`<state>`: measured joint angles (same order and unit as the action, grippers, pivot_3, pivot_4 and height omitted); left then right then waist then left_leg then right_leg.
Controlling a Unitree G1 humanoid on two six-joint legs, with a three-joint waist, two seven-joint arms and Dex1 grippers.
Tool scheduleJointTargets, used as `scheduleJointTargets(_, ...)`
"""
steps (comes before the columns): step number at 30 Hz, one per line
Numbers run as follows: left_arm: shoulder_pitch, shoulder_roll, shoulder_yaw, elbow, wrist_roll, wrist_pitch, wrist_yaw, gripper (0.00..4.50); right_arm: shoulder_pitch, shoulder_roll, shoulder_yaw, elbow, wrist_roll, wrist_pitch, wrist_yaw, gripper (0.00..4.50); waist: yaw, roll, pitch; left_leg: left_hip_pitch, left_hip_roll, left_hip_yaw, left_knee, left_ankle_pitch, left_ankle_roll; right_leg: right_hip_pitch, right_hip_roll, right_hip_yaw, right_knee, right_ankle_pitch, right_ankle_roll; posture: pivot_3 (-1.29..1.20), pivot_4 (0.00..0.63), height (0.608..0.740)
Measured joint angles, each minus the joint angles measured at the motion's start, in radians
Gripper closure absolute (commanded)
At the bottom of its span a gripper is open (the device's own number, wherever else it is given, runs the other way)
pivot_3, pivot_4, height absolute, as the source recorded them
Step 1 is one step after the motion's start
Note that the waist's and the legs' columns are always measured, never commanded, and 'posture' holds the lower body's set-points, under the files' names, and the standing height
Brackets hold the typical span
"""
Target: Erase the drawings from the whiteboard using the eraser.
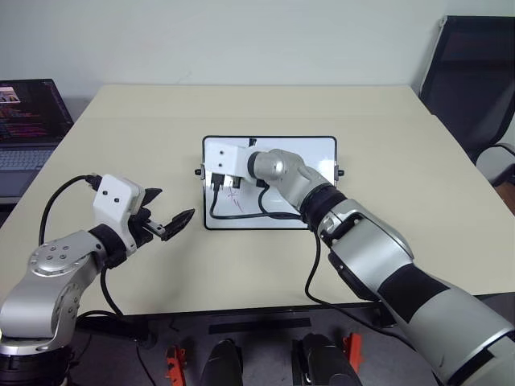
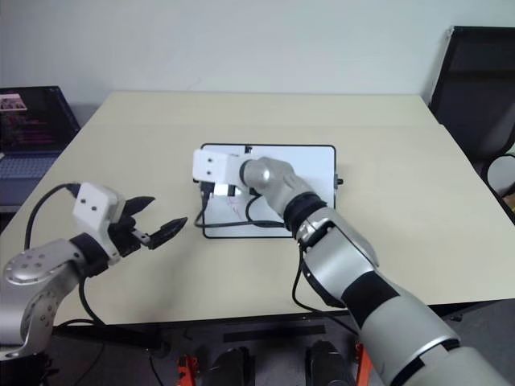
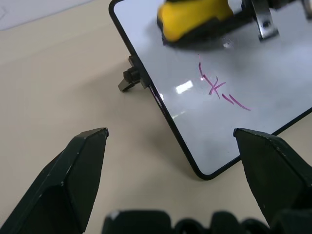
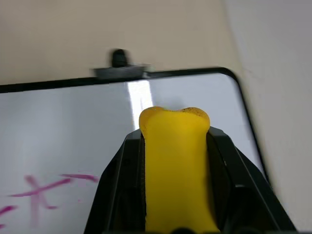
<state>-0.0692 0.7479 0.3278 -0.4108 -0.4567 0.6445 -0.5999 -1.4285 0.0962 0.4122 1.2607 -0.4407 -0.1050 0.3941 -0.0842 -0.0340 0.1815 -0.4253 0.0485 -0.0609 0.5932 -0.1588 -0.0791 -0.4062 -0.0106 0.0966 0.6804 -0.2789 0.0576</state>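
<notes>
The whiteboard (image 1: 310,153) lies flat in the middle of the table. Pink-red drawings (image 3: 214,87) show on its left half: a crossed scribble and some short strokes beside it. My right gripper (image 1: 219,182) reaches over the board's far left part and is shut on the yellow eraser (image 4: 178,165). The eraser (image 3: 195,17) has its dark underside facing the board, a little beyond the drawings (image 4: 41,187). I cannot tell whether it touches the surface. My left gripper (image 1: 170,205) hovers open over the table left of the board, holding nothing.
A black cable (image 1: 241,215) from my right wrist loops over the board's near left part. An open laptop (image 1: 28,121) stands beyond the table's left edge. A black chair (image 1: 475,80) stands at the back right. Small black knobs (image 3: 130,78) stick out from the board's short sides.
</notes>
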Motion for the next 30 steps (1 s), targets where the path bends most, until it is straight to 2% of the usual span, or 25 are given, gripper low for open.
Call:
scheduleJointTargets(4,-0.002,0.0,-0.01,0.0,0.001,0.0,0.0,0.0,-0.004,-0.001,0.003,-0.003,-0.004,0.001,0.033,3.25,-0.002,0.0,0.0,0.0,0.0,0.0,-0.001,0.0,0.0,0.0,0.0,0.0,0.0,0.0,0.001,0.0,0.15,0.74)
scheduleJointTargets(7,-0.002,0.0,-0.01,0.0,0.001,0.0,0.0,0.0,0.009,0.001,0.024,-0.018,-0.01,-0.001,0.143,3.25,-0.003,0.0,0.0,0.001,0.0,0.0,-0.001,0.0,0.0,0.0,0.0,0.0,0.0,0.0,0.001,0.0,0.15,0.74)
scheduleJointTargets(9,-0.002,0.0,-0.01,0.0,0.001,0.0,0.0,0.0,0.021,0.004,0.032,-0.023,-0.01,-0.005,0.159,3.25,-0.003,0.0,0.0,0.001,0.0,0.0,0.0,0.0,0.0,0.001,0.0,0.0,0.0,0.0,0.001,0.0,0.15,0.74)
scheduleJointTargets(17,-0.003,0.0,-0.01,0.0,0.002,0.0,0.0,0.0,0.016,0.004,0.005,-0.002,-0.009,-0.011,-0.027,3.25,-0.002,0.0,0.0,0.001,0.0,0.0,0.0,0.0,0.0,0.0,0.0,0.0,0.0,0.001,-0.001,0.0,0.15,0.74)
scheduleJointTargets(21,-0.003,0.0,-0.011,0.0,0.002,0.0,0.0,0.0,0.004,0.005,0.004,0.001,-0.01,-0.006,0.004,3.25,-0.002,0.0,0.0,0.001,0.0,0.0,-0.001,0.0,0.0,0.0,0.0,0.0,0.0,0.0,0.0,0.0,0.15,0.74)
scheduleJointTargets(26,-0.003,0.0,-0.011,0.0,0.002,0.0,0.0,0.0,0.01,0.006,0.01,-0.002,-0.009,0.0,0.126,3.25,-0.002,0.0,0.0,0.002,0.0,0.0,0.0,0.0,0.0,0.001,0.0,0.0,0.0,0.0,0.0,0.0,0.15,0.74)
scheduleJointTargets(30,-0.003,0.0,-0.011,0.0,0.002,0.0,0.0,0.0,0.013,0.014,0.002,0.007,-0.01,0.002,0.021,3.25,-0.002,0.0,0.0,0.002,0.0,0.0,0.0,0.0,0.0,0.0,0.0,0.0,0.0,0.002,-0.001,0.0,0.15,0.74)
